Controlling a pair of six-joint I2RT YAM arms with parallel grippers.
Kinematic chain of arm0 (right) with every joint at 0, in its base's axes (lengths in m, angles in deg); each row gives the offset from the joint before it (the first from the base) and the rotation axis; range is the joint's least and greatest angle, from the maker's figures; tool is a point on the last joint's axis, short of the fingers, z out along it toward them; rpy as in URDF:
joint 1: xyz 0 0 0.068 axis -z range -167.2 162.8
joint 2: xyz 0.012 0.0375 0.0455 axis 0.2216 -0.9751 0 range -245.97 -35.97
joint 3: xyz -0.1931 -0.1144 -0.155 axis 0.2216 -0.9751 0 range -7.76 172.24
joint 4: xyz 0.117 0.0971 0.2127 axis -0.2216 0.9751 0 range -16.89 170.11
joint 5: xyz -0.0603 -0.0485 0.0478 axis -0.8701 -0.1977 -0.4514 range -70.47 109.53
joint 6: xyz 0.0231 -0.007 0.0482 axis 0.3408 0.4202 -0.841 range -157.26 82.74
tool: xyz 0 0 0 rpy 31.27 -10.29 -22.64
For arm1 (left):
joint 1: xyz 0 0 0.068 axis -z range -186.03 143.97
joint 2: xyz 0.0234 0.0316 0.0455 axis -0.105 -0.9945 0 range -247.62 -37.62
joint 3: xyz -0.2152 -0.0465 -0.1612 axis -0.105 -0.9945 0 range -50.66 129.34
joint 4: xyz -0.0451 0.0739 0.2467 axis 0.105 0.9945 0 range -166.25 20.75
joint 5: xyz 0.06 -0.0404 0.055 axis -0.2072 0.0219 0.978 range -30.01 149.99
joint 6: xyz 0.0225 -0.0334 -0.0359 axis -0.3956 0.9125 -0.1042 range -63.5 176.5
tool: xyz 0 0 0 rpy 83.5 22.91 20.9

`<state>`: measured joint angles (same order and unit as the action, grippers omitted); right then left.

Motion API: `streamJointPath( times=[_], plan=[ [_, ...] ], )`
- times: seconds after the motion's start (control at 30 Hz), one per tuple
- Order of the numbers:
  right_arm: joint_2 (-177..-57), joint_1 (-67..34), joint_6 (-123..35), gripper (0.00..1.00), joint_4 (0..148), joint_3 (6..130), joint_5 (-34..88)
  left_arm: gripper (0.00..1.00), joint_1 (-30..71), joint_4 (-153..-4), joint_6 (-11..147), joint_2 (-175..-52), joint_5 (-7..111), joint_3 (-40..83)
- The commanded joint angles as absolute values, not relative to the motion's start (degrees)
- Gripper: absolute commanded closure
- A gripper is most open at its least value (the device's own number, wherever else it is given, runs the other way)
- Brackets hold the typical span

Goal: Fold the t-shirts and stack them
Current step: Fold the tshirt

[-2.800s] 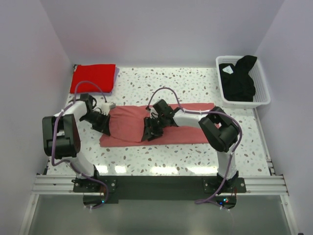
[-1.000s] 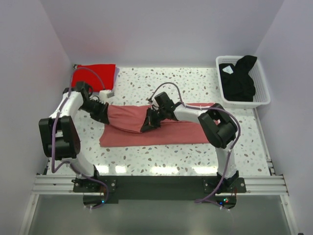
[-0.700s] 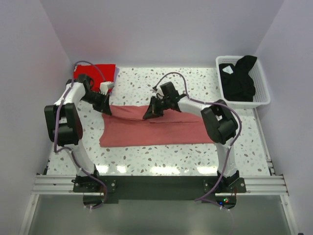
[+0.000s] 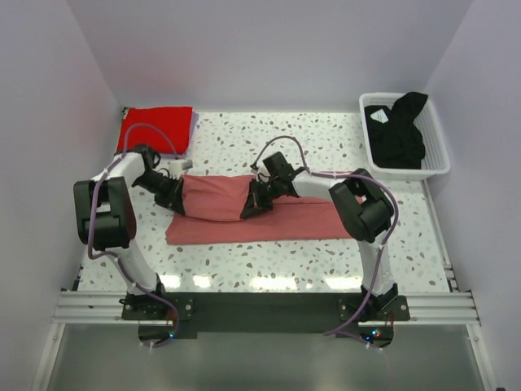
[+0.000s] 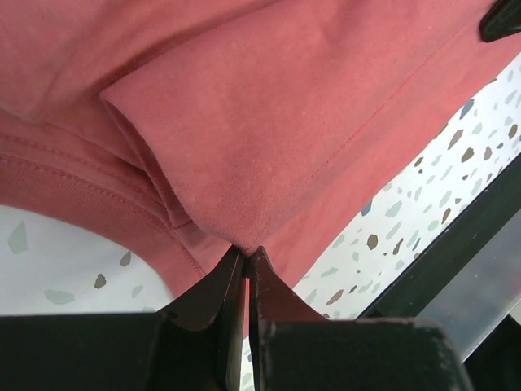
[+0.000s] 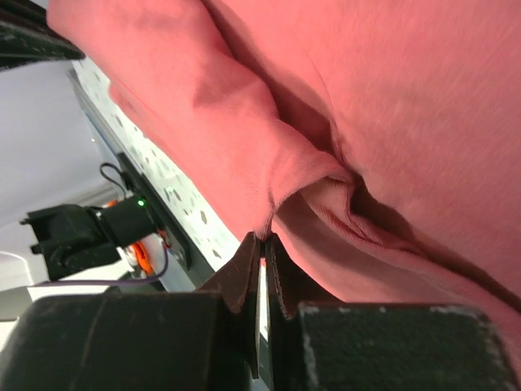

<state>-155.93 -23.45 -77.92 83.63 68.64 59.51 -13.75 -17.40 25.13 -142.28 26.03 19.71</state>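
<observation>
The salmon-pink t-shirt [image 4: 269, 220] lies spread across the middle of the table, its left part folded over on itself [image 4: 213, 197]. My left gripper [image 4: 178, 201] is shut on the fold's left corner; the left wrist view shows the cloth [image 5: 269, 122] pinched at the tips [image 5: 247, 251]. My right gripper [image 4: 247, 208] is shut on the fold's right corner, with cloth [image 6: 391, 106] pinched at the tips [image 6: 264, 238]. The red t-shirt [image 4: 156, 128] lies folded at the back left. The black t-shirt [image 4: 399, 130] is heaped in the white basket [image 4: 436, 138].
The white slatted basket stands at the back right corner. The arm bases sit on a black rail [image 4: 260, 309] at the table's near edge. White walls close in the left, back and right sides.
The right gripper also shut on the pink shirt's fold, and both grippers went toward the back and then came nearer again. The fold now lies lower over the shirt's left half.
</observation>
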Motion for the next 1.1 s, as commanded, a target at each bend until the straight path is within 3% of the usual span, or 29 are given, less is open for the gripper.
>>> streamJointPath(
  times=[0.0,0.07,0.17,0.23,0.27,0.3,0.43,0.57,0.67,0.8,1.07],
  plan=[
    [-154.44,-23.58,-75.32,1.0,85.24,67.65,57.94,1.0,-14.2,-21.05,26.44,-141.94,28.96,18.08],
    [-154.97,-23.58,-74.7,1.0,85.94,68.0,57.5,0.98,-14.11,-22.46,27.06,-142.3,29.4,17.54],
    [-154.89,-23.58,-72.86,0.89,89.0,69.49,58.19,0.8,-14.11,-20.45,25.92,-141.78,27.48,18.33],
    [-152.17,-23.5,-69.88,0.72,92.34,70.2,58.63,0.72,-14.37,-18.34,23.73,-140.37,26.16,18.77],
    [-151.29,-23.58,-66.3,0.53,93.75,71.51,58.9,0.68,-14.55,-17.99,23.28,-138.36,25.8,18.69],
    [-149.36,-23.58,-64.18,0.49,97.24,72.3,59.34,0.67,-14.81,-17.9,22.85,-137.21,25.45,18.6],
    [-147.15,-22.53,-51.53,0.48,109.91,79.4,61.8,0.66,-14.12,-20.7,24.94,-132.46,25.09,18.42],
    [-147.06,-19.29,-30.03,0.49,126.33,85.22,50.78,0.69,-7.36,-27.19,30.21,-128.59,30.44,15.53],
    [-147.85,-15.69,-22.79,0.52,131.1,87.34,43.56,0.72,-1.3,-33.7,36.79,-128.41,35.28,13.33],
    [-148.81,-11.73,-17.85,0.56,131.82,87.08,33.71,0.79,1.09,-34.85,39.53,-132.27,40.38,12.27],
    [-150.14,-5.75,-8.8,0.63,126.46,84.44,21.9,0.78,1.45,-36.44,40.42,-140.01,45.92,12.79]
  ],
)
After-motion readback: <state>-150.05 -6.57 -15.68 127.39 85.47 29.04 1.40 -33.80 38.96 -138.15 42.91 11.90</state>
